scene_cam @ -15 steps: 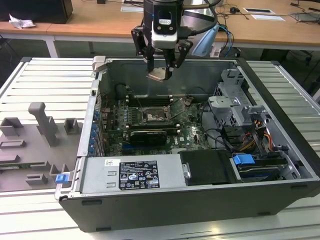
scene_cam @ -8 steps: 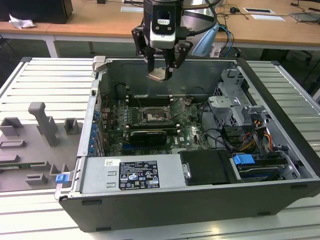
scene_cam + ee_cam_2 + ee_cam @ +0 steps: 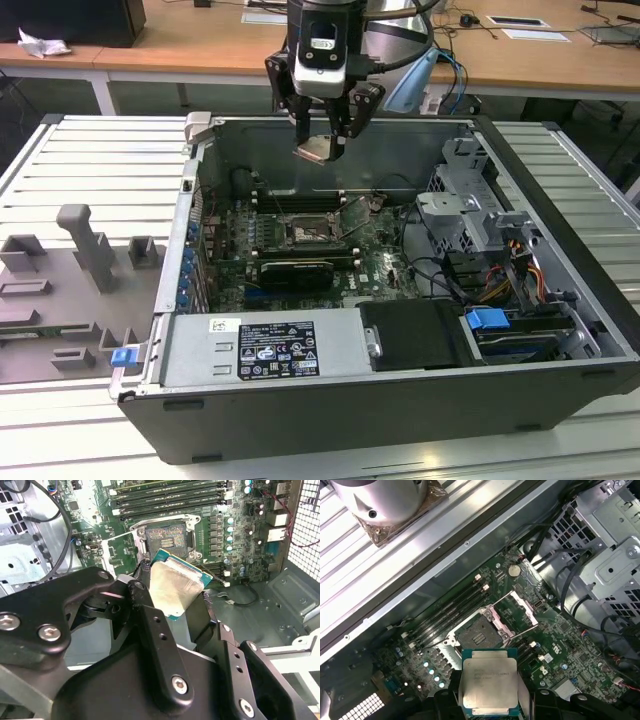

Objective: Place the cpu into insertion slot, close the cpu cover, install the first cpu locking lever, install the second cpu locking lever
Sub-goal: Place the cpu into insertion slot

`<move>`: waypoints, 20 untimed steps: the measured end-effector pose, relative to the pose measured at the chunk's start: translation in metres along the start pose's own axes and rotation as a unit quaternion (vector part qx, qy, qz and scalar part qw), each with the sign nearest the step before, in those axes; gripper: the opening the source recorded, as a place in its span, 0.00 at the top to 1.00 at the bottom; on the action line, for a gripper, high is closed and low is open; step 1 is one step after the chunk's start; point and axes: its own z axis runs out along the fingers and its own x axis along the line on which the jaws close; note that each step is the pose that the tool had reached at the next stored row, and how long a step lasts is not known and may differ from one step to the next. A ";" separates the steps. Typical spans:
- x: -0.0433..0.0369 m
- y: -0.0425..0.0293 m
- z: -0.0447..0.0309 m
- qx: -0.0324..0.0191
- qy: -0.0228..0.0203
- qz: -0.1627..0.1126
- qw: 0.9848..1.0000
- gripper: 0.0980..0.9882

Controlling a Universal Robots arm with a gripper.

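Observation:
My gripper (image 3: 320, 148) is shut on the cpu (image 3: 317, 151), a flat square chip with a pale metal top, and holds it tilted in the air above the open computer case. The chip also appears between the black fingers in both wrist views (image 3: 175, 587) (image 3: 489, 682). Below it on the green motherboard lies the insertion slot (image 3: 305, 232) (image 3: 167, 539) (image 3: 479, 632), dark and uncovered. The cpu cover (image 3: 517, 609) (image 3: 117, 552) is swung open beside the socket, with thin wire levers raised next to it.
Long black memory slots (image 3: 447, 612) run beside the socket. A silver drive cage (image 3: 465, 215) with cables fills the case at the exterior view's right, and a power supply (image 3: 265, 350) sits at its front. Grey fixtures (image 3: 85, 260) stand on the table at the left.

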 end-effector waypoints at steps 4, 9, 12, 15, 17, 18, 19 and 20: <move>0.0000 0.0000 0.0002 0.000 -0.001 0.015 1.000 0.52; 0.0000 0.0000 0.0005 0.000 -0.002 0.033 0.999 0.52; 0.0000 0.0000 0.0007 0.000 -0.003 0.048 0.999 0.52; 0.0000 -0.0001 0.0010 0.000 -0.005 0.066 0.998 0.52; 0.0000 -0.0001 0.0012 0.000 -0.005 0.076 0.997 0.52; 0.0000 -0.0001 0.0012 0.000 -0.006 0.081 0.997 0.52; 0.0000 -0.0001 0.0013 0.000 -0.006 0.085 0.996 0.52; 0.0000 -0.0001 0.0014 0.000 -0.006 0.090 0.996 0.52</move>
